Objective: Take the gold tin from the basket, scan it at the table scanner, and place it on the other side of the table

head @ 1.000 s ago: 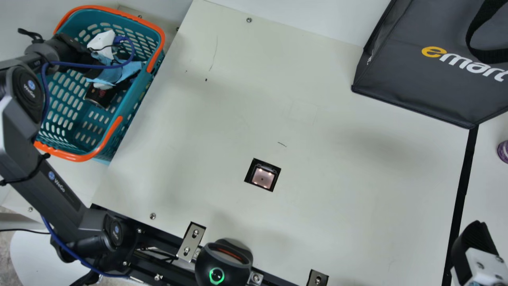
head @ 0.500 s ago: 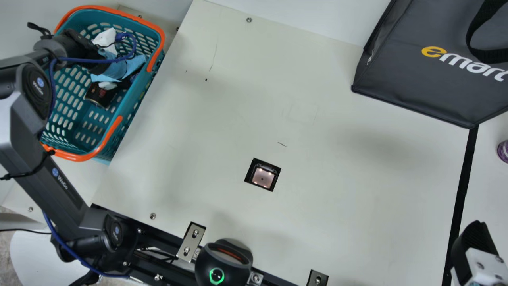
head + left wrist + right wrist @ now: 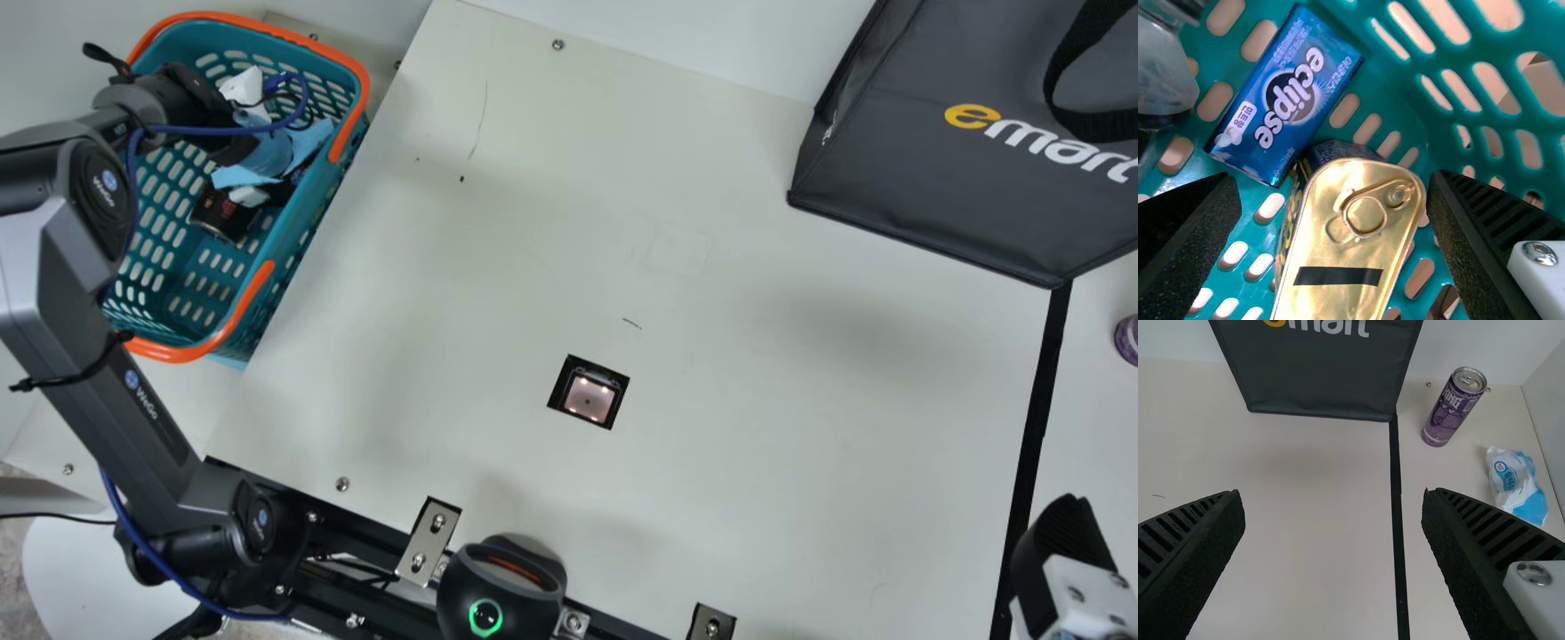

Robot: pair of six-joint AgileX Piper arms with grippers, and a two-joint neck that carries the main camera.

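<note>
Left claw was found apart; one gold tin and one blue pack were counted within the basket rim.

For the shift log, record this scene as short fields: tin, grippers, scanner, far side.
gold tin: in basket, unscanned side by blue pack
left gripper: open, fingers framing the tin; contact unclear
right gripper: open, holding nothing
table scanner: lit
far side: dark bag, purple can
</note>
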